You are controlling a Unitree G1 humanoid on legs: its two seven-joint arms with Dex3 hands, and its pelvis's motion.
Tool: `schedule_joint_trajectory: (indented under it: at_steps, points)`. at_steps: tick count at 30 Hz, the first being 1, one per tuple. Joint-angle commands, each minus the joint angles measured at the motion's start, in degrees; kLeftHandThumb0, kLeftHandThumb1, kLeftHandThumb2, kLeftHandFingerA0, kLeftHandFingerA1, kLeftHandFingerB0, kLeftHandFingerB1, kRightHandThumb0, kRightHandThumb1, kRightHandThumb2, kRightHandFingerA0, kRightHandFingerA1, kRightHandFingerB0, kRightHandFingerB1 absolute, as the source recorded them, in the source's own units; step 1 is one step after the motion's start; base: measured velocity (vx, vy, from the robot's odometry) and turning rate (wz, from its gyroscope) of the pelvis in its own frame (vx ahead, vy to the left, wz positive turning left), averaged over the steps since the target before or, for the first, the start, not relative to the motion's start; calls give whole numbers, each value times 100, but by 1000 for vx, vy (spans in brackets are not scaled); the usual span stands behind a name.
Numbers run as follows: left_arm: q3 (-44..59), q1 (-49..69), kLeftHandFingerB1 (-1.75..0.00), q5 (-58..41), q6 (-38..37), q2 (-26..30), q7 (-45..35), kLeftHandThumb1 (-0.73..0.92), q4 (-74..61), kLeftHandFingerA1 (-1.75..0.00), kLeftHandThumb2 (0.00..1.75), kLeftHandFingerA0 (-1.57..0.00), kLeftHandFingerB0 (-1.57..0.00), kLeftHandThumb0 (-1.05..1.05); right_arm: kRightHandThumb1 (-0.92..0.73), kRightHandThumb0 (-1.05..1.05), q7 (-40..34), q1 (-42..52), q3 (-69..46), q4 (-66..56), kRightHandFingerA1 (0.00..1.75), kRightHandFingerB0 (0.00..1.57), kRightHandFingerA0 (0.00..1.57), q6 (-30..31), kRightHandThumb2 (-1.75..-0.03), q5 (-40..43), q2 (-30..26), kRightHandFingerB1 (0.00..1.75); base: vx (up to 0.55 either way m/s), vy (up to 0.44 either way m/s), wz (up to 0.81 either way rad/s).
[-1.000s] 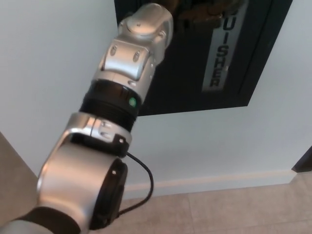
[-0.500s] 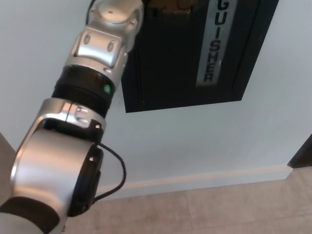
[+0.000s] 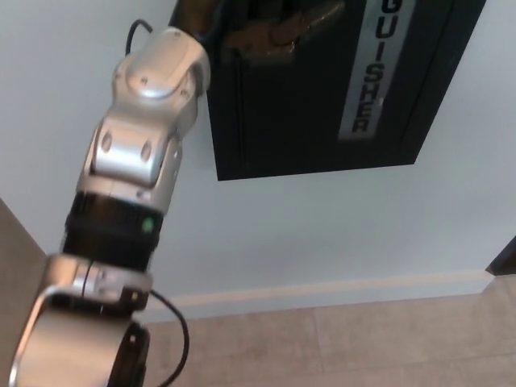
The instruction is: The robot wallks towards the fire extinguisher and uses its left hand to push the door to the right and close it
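The fire extinguisher cabinet's black door (image 3: pixel 298 105) is set in the white wall at the top of the head view, with a silver strip (image 3: pixel 372 72) lettered "GUISHER". My silver left arm (image 3: pixel 141 153) rises from the bottom left to the door's left edge. Only a dark bit of my left hand (image 3: pixel 192 18) shows at the top edge, against the door's upper left corner, and its fingers blend into the black. The glossy panel carries a brownish reflection (image 3: pixel 278 32). My right hand is out of the picture.
A white wall (image 3: pixel 339 226) surrounds the cabinet, with a pale baseboard (image 3: pixel 339 290) below it and beige floor tiles (image 3: pixel 347 347) at the bottom. A dark object (image 3: pixel 505 260) cuts in at the right edge.
My left forearm has swung left, off the door panel, and now stands along the door's left edge. The picture has also shifted a little.
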Motion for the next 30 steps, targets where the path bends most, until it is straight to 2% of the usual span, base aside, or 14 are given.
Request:
schedule_joint_trajectory:
  at_steps: [1,5,11,12,13,15,16,17,18,22,24,25,29,30]
  points:
    - [-294,1724,-41,-1046,637,248,-771,61,-2888,-52,58,-34,-30,-51,-47,-61,454,-30,-142,-50,64,38,42,263,-55,351,-67,38,0,0,0]
    - [-409,3264,-43,-2117,1068,814,-1238,61,-5038,-54,58,-35,-27,-54,-36,-60,466,-109,-12,-108,63,32,38,292,-76,207,-55,48,0,0,0]
    - [567,5843,-45,-2983,641,1803,-2211,63,-6537,-60,57,-42,-36,-52,-46,-62,396,-277,79,56,61,37,43,260,-55,91,3,39,0,0,0]
    - [807,6214,-47,-2984,491,1876,-2427,64,-6502,-63,58,-40,-35,-52,-39,-71,383,-296,90,57,66,31,43,259,-79,61,-15,49,0,0,0]
    - [1016,6550,-47,-2999,345,1947,-2612,64,-6456,-63,58,-40,-35,-52,-39,-71,368,-315,101,59,66,31,43,253,-79,29,-37,49,0,0,0]
    - [1663,7488,-44,-2700,-255,1887,-3124,63,-5788,-57,58,-43,-34,-55,-37,-67,388,-351,89,73,65,29,40,302,-80,26,-79,49,0,0,0]
    - [1994,7916,-52,-2396,-640,1869,-3278,48,-5227,-60,85,-43,-30,-59,-39,-69,399,-384,73,111,66,30,43,312,-79,31,-111,48,0,0,0]
    - [2271,8277,-52,-2094,-1000,1875,-3359,48,-4675,-60,85,-43,-30,-59,-39,-69,408,-418,57,156,66,30,43,313,-79,36,-143,48,0,0,0]
    - [2431,8402,-41,-1918,-1244,1858,-3306,60,-4120,-49,57,-50,-38,-55,-48,-64,427,-447,49,190,61,35,42,292,-55,40,-177,40,0,0,0]
    - [2602,8583,-41,-1784,-1543,1867,-3215,60,-3455,-49,57,-50,-38,-55,-48,-64,458,-489,41,237,61,35,42,257,-55,48,-223,40,0,0,0]
    - [2792,8513,-40,-1459,-1853,2002,-2931,62,-1963,-47,59,-52,-41,-52,-37,-66,483,-538,9,233,65,29,38,305,-79,63,-280,50,0,0,0]
    - [2859,8405,-51,-1278,-2093,2106,-2703,50,-1022,-56,83,-43,-35,-53,-36,-65,509,-573,-26,290,66,30,38,257,-78,123,-264,51,0,0,0]
    - [2874,8178,-50,-1142,-2508,2219,-2540,51,28,-56,82,-44,-35,-50,-36,-64,519,-659,-50,408,67,30,39,209,-78,140,-265,52,0,0,0]
    - [2829,7956,-38,-971,-2607,2297,-2188,63,725,-46,59,-52,-43,-39,-47,-62,484,-677,-36,434,64,35,41,243,-55,106,-258,42,0,0,0]
